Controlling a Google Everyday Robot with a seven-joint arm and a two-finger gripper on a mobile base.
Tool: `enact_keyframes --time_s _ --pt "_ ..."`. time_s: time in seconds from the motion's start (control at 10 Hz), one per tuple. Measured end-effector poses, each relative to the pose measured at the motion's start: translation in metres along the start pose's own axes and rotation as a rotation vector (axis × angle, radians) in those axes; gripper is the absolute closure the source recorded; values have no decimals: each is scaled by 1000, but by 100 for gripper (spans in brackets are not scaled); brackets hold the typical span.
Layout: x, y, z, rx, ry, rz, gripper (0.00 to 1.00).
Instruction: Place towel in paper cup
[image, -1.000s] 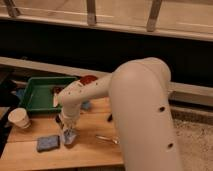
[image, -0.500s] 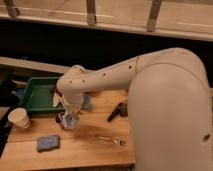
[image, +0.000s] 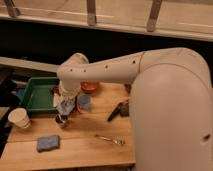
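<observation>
Tool (image: 65, 103) pinches towel (image: 66, 108), hanging lengthwise downward, right of paper cup (image: 19, 118).

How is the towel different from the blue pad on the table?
The towel is pale grey-blue and crumpled; the blue pad is darker and a flat rectangle. The towel hangs up off the table, pinched in the robot's shut hand beside the green tray; the blue pad lies on the table near its front edge, with nothing holding it. Both are bluish and look soft.
</observation>
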Motion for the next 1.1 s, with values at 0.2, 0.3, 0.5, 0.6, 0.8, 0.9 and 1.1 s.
enact_keyframes --time_s 0.2,0.3,0.5,0.6,0.8,0.9,1.1 --pt "-28 36 15 -58 -8 -60 100" --pt "-30 37 16 -60 -9 -64 100" --pt "-31 34 16 -56 -9 -61 100" --pt "-31 37 16 -59 -9 -65 100" --pt "-30 34 17 -57 -9 -61 100" --pt "-31 35 17 -59 -14 -67 100" --pt "-47 52 17 -74 -32 -123 100"
